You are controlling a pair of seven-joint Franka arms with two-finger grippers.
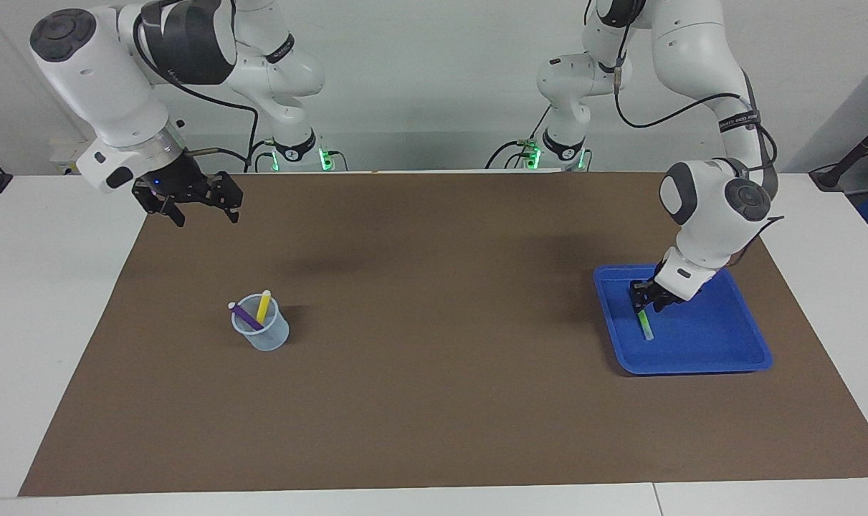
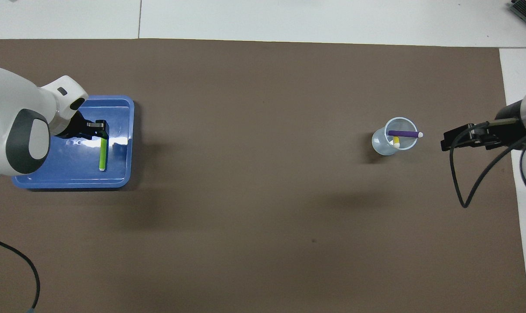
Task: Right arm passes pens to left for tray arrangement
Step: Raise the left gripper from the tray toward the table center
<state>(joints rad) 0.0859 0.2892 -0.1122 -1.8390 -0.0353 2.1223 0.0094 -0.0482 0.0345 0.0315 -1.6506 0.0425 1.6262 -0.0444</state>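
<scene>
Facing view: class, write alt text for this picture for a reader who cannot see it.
A green pen lies flat in a blue tray at the left arm's end of a brown mat, with the left gripper just above one end of it. A clear cup holds a purple pen and a yellow pen; the right gripper hangs open above the mat's edge.

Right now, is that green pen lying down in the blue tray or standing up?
Lying down. The green pen rests flat on the floor of the tray, one end hidden from above by the left gripper.
</scene>
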